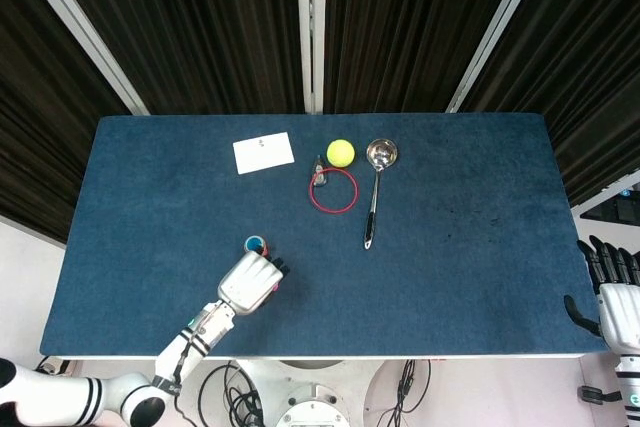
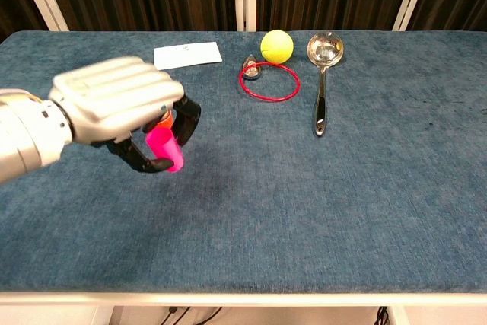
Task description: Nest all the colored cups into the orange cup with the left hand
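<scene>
Left hand (image 2: 114,108) is pinching the pink cup (image 2: 164,150), tilted above the surface (image 2: 304,188), orange cup (image 2: 164,120) right behind; right hand (image 1: 617,309) off-surface, fingers spread.

The robot's left hand (image 2: 114,108) grips a pink cup (image 2: 164,150), tilted and lifted clear of the blue table (image 2: 319,211), with a sliver of the orange cup (image 2: 165,120) showing behind its dark fingers (image 2: 187,121). Farther back lie a white card (image 2: 187,55), a yellow ball (image 2: 277,46) touching a red ring (image 2: 269,81), and a metal ladle (image 2: 323,74) well apart from the hand
</scene>
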### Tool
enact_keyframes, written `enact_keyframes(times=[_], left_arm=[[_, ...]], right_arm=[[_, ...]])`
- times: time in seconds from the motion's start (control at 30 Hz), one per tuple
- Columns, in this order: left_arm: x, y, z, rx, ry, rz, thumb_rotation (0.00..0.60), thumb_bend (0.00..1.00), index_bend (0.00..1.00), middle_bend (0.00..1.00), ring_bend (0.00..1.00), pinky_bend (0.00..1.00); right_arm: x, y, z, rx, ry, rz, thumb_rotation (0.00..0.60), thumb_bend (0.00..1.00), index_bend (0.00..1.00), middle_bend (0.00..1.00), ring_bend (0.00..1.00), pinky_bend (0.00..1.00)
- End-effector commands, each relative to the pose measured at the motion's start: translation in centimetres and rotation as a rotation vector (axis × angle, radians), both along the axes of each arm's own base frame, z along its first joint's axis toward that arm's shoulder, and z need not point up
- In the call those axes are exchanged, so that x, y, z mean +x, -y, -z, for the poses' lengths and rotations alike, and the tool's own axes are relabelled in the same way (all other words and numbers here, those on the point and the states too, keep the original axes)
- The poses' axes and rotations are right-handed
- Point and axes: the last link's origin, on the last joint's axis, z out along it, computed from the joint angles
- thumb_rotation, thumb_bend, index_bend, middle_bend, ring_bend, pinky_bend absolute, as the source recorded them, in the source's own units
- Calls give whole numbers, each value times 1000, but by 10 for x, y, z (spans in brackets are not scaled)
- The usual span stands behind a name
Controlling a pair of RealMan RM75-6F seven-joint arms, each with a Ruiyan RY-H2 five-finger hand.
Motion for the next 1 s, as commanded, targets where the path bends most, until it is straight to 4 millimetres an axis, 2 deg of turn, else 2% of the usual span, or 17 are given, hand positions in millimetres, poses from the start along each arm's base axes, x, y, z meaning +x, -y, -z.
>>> enact_keyframes(times=[0.03,0.2,0.3,0.57,1.0], left_arm=[[6,-1,-21,57,-7,16,600,286,523,509,592,473],[7,-14,-39,121,-33,-7,600,286,524,509,592,473],[6,-26,-43,148,-50,-31,600,286,524,509,592,473],[17,-44,-37,166,-78,-34,600,286,523,508,592,473],[10,-61,-20,148,-100,-75,600,286,518,506,583,475]], right_arm=[[0,0,0,-1,1,-2,600,303,0,0,0,0],[1,0,0,-1,4,-6,600,303,0,0,0,0],[2,-1,0,-1,7,-9,600,303,0,0,0,0],[5,-2,-5,-11,2,-21,600,303,0,0,0,0],[3,-4,-8,-17,1,-14,600,302,0,0,0,0]])
